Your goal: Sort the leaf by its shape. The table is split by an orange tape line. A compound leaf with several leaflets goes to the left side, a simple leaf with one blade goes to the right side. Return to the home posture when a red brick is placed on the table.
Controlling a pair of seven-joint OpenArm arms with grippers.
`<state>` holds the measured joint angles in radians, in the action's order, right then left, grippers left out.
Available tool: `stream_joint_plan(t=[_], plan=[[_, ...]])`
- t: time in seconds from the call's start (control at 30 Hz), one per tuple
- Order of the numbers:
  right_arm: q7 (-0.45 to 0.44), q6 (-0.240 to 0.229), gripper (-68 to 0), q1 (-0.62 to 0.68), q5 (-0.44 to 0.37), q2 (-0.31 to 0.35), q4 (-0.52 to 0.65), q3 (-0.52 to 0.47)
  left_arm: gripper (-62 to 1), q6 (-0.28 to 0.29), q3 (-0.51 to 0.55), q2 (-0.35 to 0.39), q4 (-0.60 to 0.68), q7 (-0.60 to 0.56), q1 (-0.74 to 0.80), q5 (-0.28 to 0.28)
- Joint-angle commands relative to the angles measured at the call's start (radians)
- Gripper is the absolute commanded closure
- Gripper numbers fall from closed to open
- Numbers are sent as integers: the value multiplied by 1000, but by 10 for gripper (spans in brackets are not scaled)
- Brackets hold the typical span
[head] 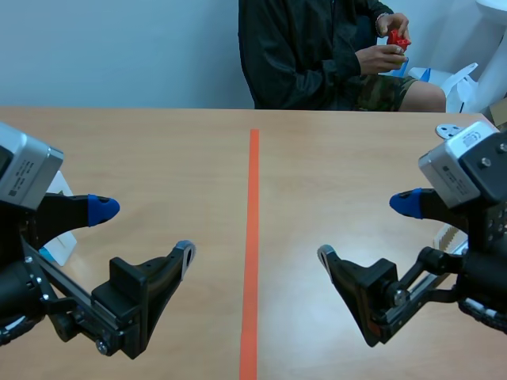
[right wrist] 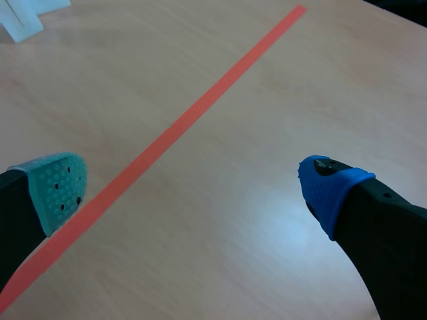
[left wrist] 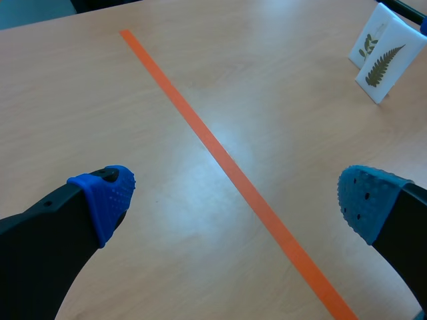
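Fig: L jaws hanging wide above desk [head: 158, 150] | R jaws also gaping, gripping nothing | fern card [left wrist: 390, 63] standing w/ 2nd leaf card [left wrist: 369, 43] across tape line [head: 252, 237] from L jaws, beside R arm [head: 467, 261] – R arm nearer | person [head: 309, 55] holding red brick [head: 398, 39], off desk

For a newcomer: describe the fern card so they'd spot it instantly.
On the table, past the orange tape line ahead of the left hand, the fern card stands beside the sprig card. Both are white; nearer, it bears a long feathery frond.
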<state>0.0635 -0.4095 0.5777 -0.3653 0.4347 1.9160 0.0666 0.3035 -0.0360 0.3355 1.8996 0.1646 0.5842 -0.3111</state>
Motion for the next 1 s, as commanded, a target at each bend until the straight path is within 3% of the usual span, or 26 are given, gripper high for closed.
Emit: stream_joint_plan(t=[0.0,0.3,0.97], plan=[[-17,2,-679,-8,-22,3,8,-15,-623,-2,5,0,5,-13,-5,-9],[-5,3,-679,-7,-88,3,8,-35,-623,-2,5,1,5,14,-5,-11],[-10,25,-679,-10,-88,3,7,-35,-623,0,5,28,5,16,-5,-29]])
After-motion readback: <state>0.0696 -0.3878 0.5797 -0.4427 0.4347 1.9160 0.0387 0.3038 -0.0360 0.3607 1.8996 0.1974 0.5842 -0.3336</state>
